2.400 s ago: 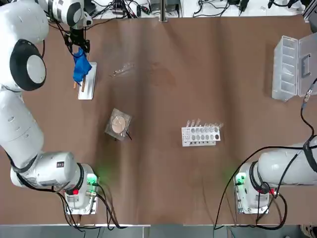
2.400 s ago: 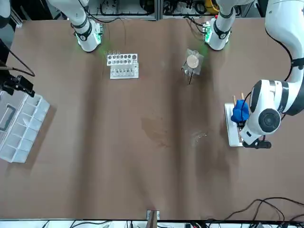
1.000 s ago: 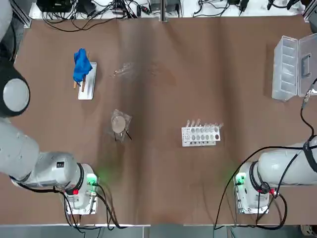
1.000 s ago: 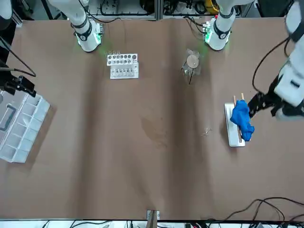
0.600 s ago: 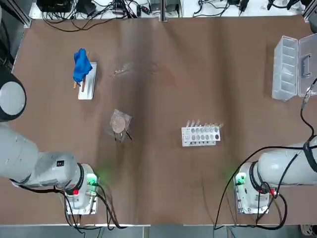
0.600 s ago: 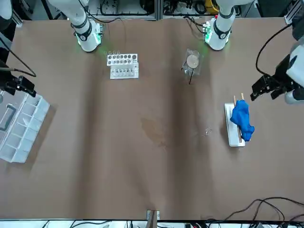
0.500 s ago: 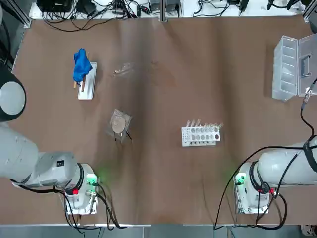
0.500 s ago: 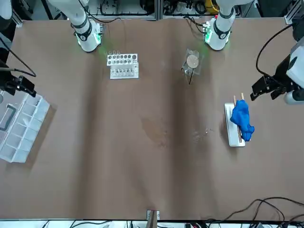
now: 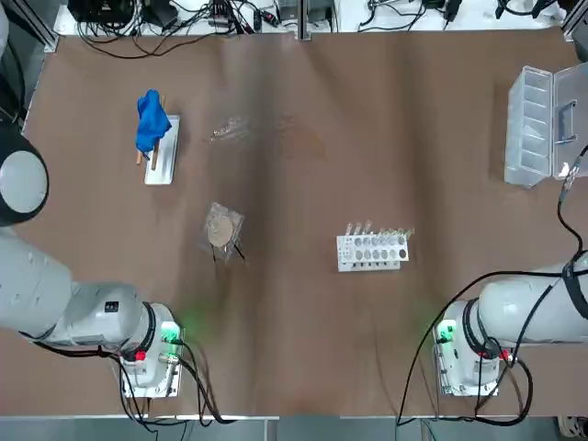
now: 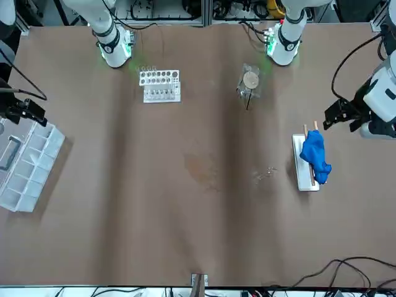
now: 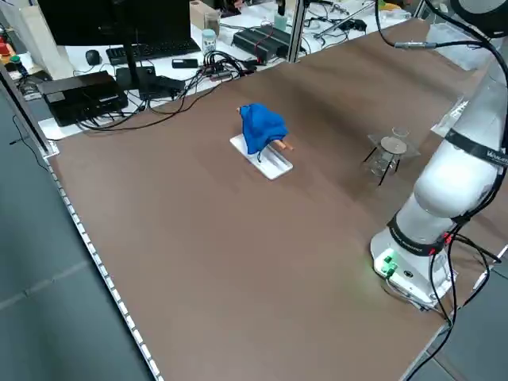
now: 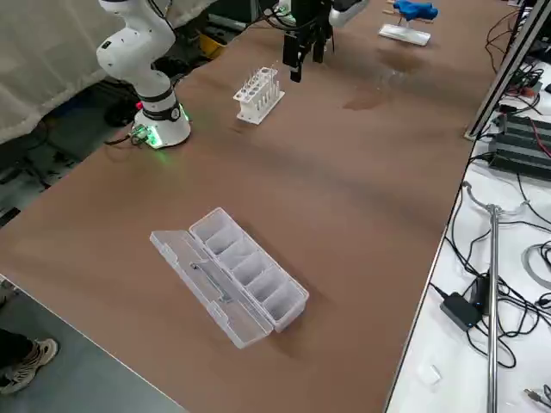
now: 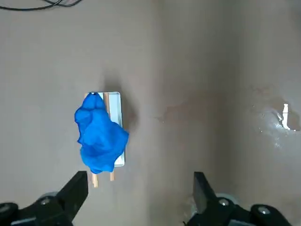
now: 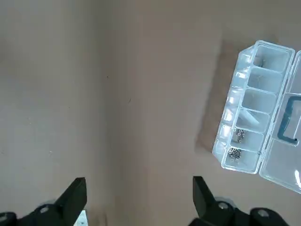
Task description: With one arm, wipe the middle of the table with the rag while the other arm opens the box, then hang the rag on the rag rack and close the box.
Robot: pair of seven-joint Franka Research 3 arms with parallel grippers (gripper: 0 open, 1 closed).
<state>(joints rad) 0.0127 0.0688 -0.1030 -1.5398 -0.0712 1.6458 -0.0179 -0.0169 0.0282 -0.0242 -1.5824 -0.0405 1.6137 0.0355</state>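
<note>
The blue rag (image 9: 151,120) is draped over the wooden rods of the rag rack (image 9: 163,163) at the table's (image 9: 294,322) far left. My left gripper (image 10: 334,116) hovers beside the rack, on the robot's side of it and well above it. In its wrist view the left gripper (image 13: 138,193) is open and empty, with the rag (image 13: 99,134) below. The box (image 9: 541,124) lies open at the far right, its lid with the black handle folded flat. My right gripper (image 10: 31,112) hangs open above the table next to the box (image 14: 258,129).
A white test-tube rack (image 9: 372,250) stands right of centre. A tan disc in clear wrapping (image 9: 220,230) lies left of centre. A faint damp smear (image 9: 299,138) and a scrap of clear wrap (image 9: 226,129) mark the far middle. Cables run along the far edge.
My left gripper let go of the rag on the rack, lifted and drew back to its own side. It has hardly moved in the last half second. The right arm stayed still.
</note>
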